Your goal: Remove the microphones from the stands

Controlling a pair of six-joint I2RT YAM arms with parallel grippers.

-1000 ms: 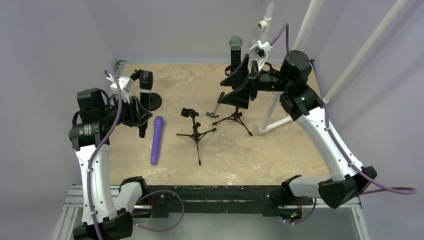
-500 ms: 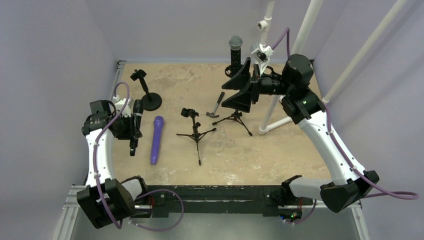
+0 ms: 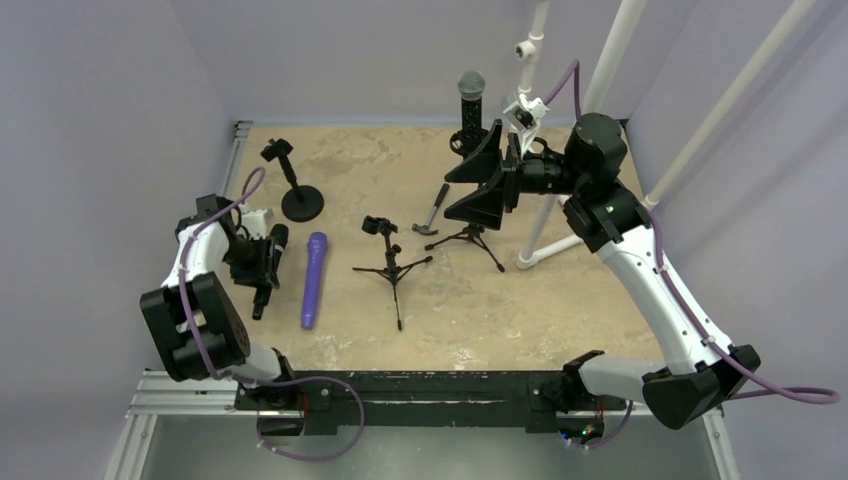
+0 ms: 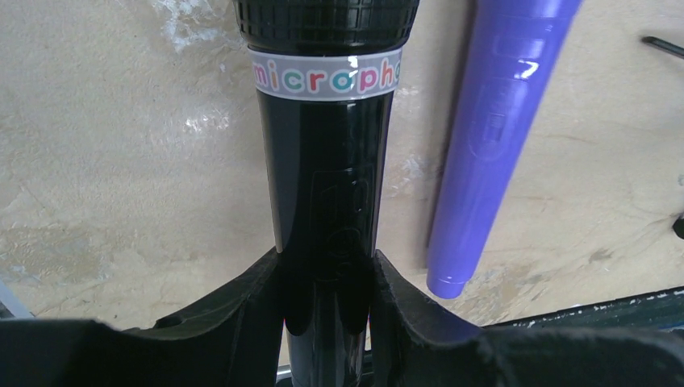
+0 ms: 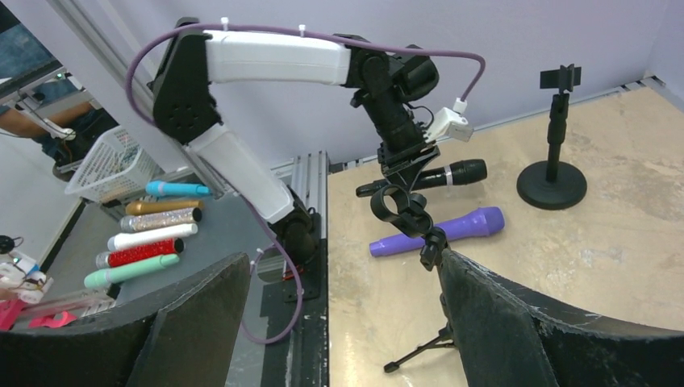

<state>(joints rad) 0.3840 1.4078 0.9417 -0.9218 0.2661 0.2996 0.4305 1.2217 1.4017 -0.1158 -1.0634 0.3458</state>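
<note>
Left pincer, partly closed on the black microphone at its barrel: rigid, glossy, probably slippery, head-heavy ahead of the grip. Right pincer wide open, empty.

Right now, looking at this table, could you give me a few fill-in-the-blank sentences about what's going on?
The black microphone is gripped by the ____ arm's jaws.
The purple microphone lies flat on the ____.
The clip of the round-base stand holds ____.
The right arm's jaws stand ____.
Missing words: left, table, nothing, open.
</note>
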